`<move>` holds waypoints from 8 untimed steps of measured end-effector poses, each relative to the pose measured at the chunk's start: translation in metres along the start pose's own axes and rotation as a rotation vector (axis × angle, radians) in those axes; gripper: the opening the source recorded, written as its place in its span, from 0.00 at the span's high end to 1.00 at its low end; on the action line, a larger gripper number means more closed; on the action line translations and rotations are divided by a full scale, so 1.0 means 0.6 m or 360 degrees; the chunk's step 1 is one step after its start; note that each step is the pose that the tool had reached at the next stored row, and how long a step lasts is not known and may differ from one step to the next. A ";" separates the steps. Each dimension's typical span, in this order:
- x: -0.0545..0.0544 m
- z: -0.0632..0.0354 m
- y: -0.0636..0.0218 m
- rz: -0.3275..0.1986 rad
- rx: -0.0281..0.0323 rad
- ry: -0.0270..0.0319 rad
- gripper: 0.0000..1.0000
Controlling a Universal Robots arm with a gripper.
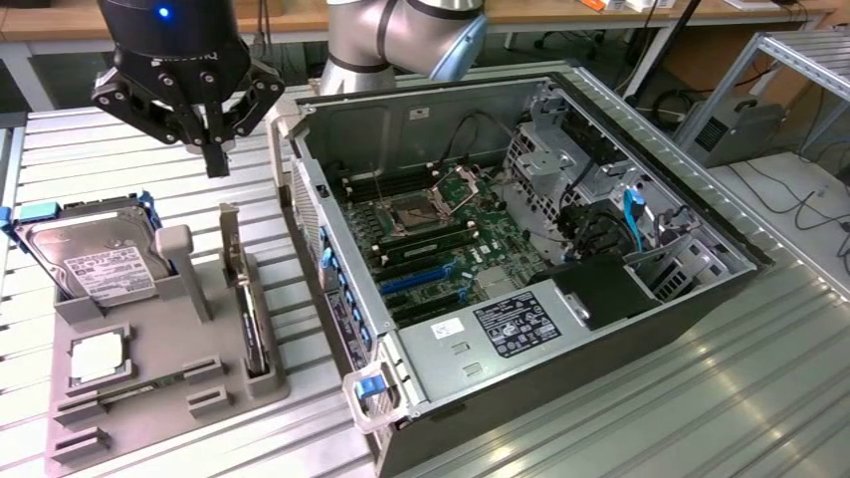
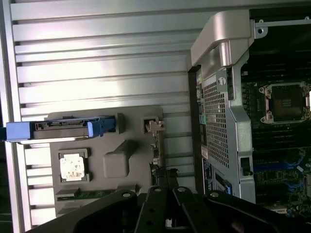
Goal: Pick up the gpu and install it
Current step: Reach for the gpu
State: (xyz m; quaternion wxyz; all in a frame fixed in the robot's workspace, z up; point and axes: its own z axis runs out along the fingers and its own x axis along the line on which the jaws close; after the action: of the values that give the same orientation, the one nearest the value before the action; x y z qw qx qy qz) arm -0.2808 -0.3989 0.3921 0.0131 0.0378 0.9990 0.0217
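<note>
The gpu (image 1: 249, 317) is a thin black card standing on edge in a slot of the grey holder (image 1: 159, 398), its silver bracket (image 1: 229, 239) at the far end. In the wrist view the gpu (image 2: 156, 153) appears edge-on, directly below the fingers. My gripper (image 1: 215, 159) hangs in the air high above the gpu. Its fingers are shut together with nothing between them. In the wrist view the gripper (image 2: 165, 191) points down at the card. The open computer case (image 1: 638, 329) lies to the exterior view's right of the holder.
A hard drive (image 1: 94, 261) in a blue frame stands in the holder beside the gpu, and a small square silver chip (image 1: 100, 357) lies in front of it. Blue expansion slots (image 1: 418, 279) and a processor socket (image 1: 405, 211) sit on the motherboard. The case wall (image 1: 309, 209) rises close to the holder.
</note>
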 end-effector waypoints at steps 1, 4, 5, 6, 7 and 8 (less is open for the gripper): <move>0.000 0.000 0.000 0.0000 0.00000 0.00000 0.89; 0.000 0.000 0.000 0.0000 0.00003 0.00003 0.89; 0.000 0.000 -0.002 0.0000 0.00000 0.00001 0.89; 0.000 0.000 -0.003 0.0000 0.00001 0.00001 0.89; 0.000 0.000 -0.005 0.0000 0.00001 0.00001 0.89; 0.000 0.000 -0.007 0.0000 0.00001 0.00001 0.89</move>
State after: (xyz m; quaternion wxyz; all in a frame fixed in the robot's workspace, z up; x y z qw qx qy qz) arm -0.2808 -0.4030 0.3921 0.0130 0.0379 0.9990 0.0217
